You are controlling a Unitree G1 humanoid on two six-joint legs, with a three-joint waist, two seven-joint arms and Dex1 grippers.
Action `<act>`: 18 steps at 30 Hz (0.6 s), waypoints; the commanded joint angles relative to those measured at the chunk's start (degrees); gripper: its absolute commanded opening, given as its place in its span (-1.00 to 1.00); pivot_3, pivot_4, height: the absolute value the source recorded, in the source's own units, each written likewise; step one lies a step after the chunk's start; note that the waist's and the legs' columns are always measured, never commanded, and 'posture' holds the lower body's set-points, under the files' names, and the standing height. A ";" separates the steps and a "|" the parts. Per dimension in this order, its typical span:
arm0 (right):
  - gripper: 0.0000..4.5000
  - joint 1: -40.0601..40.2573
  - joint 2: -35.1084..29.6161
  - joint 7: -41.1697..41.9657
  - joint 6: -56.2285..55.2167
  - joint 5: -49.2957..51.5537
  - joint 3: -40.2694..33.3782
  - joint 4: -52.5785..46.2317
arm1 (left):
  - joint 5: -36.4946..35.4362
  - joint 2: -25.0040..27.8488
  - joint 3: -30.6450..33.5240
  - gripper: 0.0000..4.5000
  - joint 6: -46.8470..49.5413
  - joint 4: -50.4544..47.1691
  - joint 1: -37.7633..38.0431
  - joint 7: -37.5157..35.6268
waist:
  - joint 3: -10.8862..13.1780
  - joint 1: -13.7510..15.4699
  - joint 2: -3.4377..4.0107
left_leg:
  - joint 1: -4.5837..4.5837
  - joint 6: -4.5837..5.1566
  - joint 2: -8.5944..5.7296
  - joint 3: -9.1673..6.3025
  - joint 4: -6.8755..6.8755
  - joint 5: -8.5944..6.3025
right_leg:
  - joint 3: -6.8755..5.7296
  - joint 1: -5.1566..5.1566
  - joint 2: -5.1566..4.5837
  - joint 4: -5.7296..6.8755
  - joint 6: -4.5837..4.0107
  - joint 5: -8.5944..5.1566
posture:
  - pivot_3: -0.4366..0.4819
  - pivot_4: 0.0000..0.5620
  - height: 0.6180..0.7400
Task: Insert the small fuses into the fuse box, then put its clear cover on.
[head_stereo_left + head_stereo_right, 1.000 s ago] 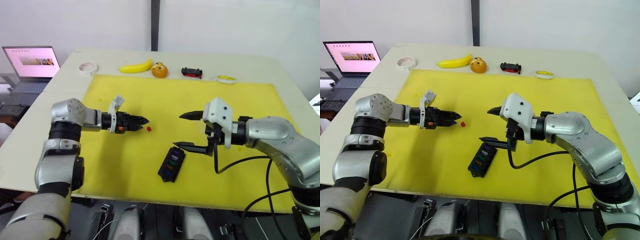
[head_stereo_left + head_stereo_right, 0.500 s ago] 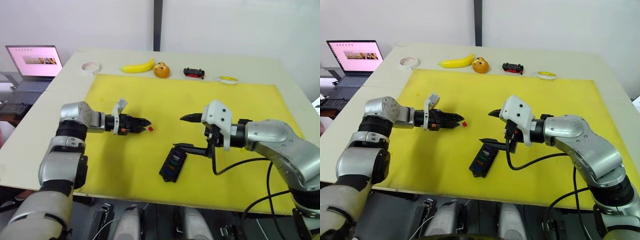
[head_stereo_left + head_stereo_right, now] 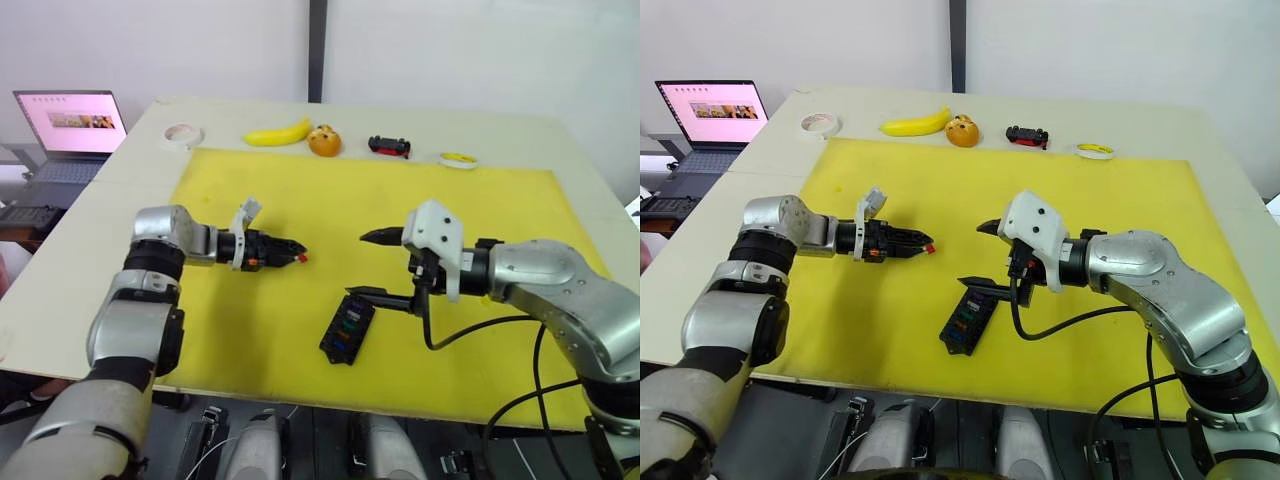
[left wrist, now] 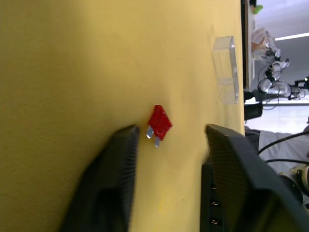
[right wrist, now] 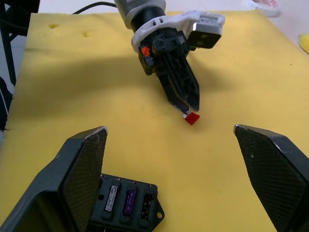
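Left tool (image 4: 166,159) low over the yellow mat (image 3: 480,200), fingers a little apart, red fuse (image 4: 159,123) lying flat just past the tips, one pad nearly touching its metal blades. Tiny, light, stiff, slick plastic, likely to skid or flip: best pinched across the red body, blades left free for the slot. Right tool (image 5: 178,159) spread wide, empty, above the fuse box (image 3: 965,318); clear cover (image 4: 226,67) further along the mat.

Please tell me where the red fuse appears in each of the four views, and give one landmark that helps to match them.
Left eye view: red fuse on the yellow mat, at the left gripper tips.
Right eye view: same place, left of centre.
Left wrist view: near the centre, between the two fingers.
Right wrist view: centre, just below the left gripper's tips.
Shared landmark: the left gripper's fingertips.
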 commanded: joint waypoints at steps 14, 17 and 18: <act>1.00 -1.43 -0.32 -0.26 -0.58 -0.05 -0.64 -1.95 | 0.88 -4.16 4.35 0.04 -3.99 3.44 0.41 1.26 | -0.01 0.19 0.00 | 0.01 0.01 -0.16 -0.06 0.00 0.00 | -0.05 0.05 -0.16 0.01 0.01 0.00 | -0.05 -0.47 0.96; 1.00 -1.41 -0.27 -0.29 -0.62 -0.10 -0.54 -1.97 | 0.84 -4.49 4.57 0.04 -4.09 3.27 0.66 1.06 | -0.01 0.22 0.00 | 0.01 0.01 -0.25 -0.13 0.00 0.00 | -0.09 0.08 -0.23 0.01 0.01 0.00 | -0.05 -0.47 0.96; 1.00 -1.41 -0.26 -0.30 -0.66 -0.13 -0.51 -1.96 | 0.75 -4.57 4.62 0.04 -4.04 3.13 0.76 0.74 | -0.01 0.23 0.00 | 0.01 0.01 -0.28 -0.14 0.00 0.00 | -0.09 0.08 -0.25 0.01 0.02 -0.01 | -0.05 -0.47 0.96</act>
